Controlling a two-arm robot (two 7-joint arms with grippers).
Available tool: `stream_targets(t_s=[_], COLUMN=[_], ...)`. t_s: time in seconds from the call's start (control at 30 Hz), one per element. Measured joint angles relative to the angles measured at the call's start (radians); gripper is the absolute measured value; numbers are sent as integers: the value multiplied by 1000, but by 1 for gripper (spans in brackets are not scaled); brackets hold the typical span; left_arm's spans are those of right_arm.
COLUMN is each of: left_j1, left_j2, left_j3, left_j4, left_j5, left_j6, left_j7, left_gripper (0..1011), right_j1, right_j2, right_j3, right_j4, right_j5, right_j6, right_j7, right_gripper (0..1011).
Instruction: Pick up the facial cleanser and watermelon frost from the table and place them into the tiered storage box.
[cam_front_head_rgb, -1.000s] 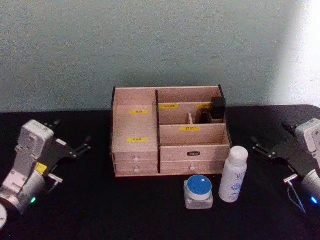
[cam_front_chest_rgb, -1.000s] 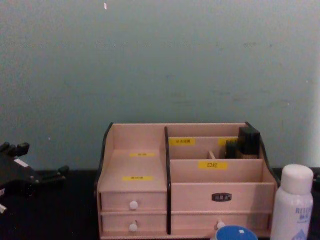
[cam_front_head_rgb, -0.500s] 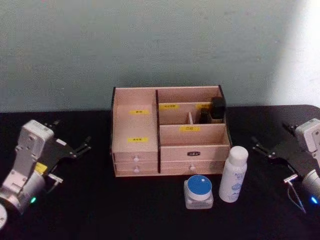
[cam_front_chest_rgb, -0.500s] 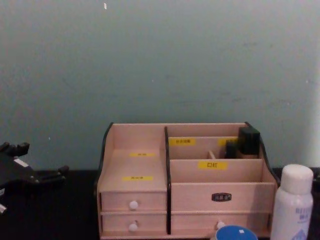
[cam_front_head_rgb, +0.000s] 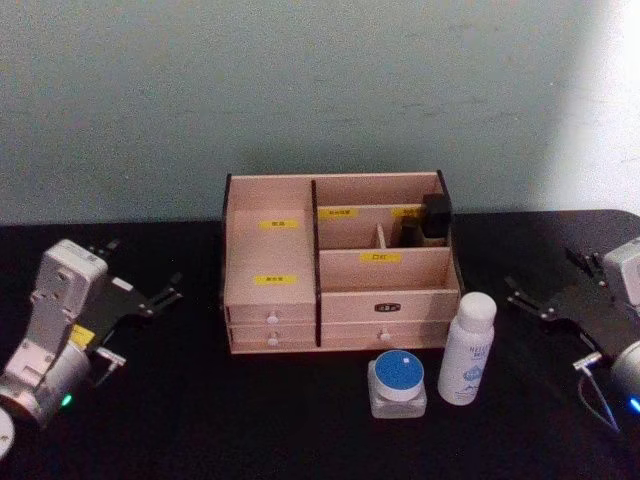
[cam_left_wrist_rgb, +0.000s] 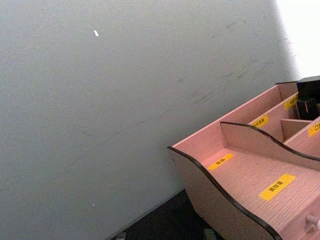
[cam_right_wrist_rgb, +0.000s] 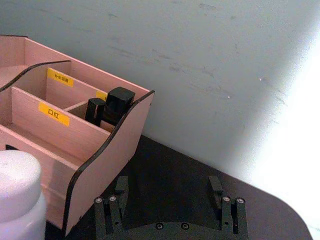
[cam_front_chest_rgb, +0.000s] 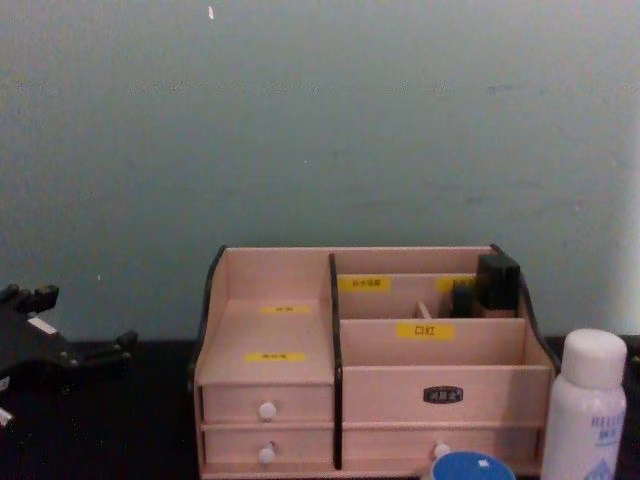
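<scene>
The task has not begun as far as placing goes: both items stand on the black surface (cam_front_head_rgb: 250, 420) outside the storage box (cam_front_head_rgb: 390, 300). The white bottle (cam_front_head_rgb: 467, 350) stands upright just in front of the box's right front corner. The blue-lidded jar (cam_front_head_rgb: 398, 385) sits beside the bottle, a little nearer the robot, in front of the box's right-hand drawers. Which of the two is the cleanser and which the watermelon frost cannot be told, as the labels are too small to read.

The box's stepped compartments look free to receive them. Only the rear right compartment holds anything, a couple of small black items (cam_front_head_rgb: 432, 218).

The left hand (cam_front_head_rgb: 140, 272) hovers well to the left of the box, fingers spread wide and holding nothing. The right hand (cam_front_head_rgb: 548, 278) is well to the right of the box, also spread open and empty, with the bottle between it and the jar.

Everything is left to do: two grasps, two lifts and two placements. Judging by position, the right hand is the better placed for both items.
</scene>
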Motion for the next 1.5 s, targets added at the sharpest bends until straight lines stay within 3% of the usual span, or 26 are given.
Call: stream_targets(t_s=[0.43,1.0,1.27,1.5], left_j1=[0,0,0,0], left_j2=[0,0,0,0], left_j3=[0,0,0,0], left_j4=[0,0,0,0], left_j5=[0,0,0,0], left_j6=[0,0,0,0], left_j7=[0,0,0,0], left_gripper=[1002,1001,1001,1001], right_j1=[-134,-282,-329,-324], right_j2=[54,87,97,70], right_j3=[101,178,194,182], right_j4=[-134,-242,-271,-269], right_j5=[131,208,221,218], right_j6=[54,115,123,122], right_j7=[93,182,236,279], right_gripper=[1000,1000,1000,1000])
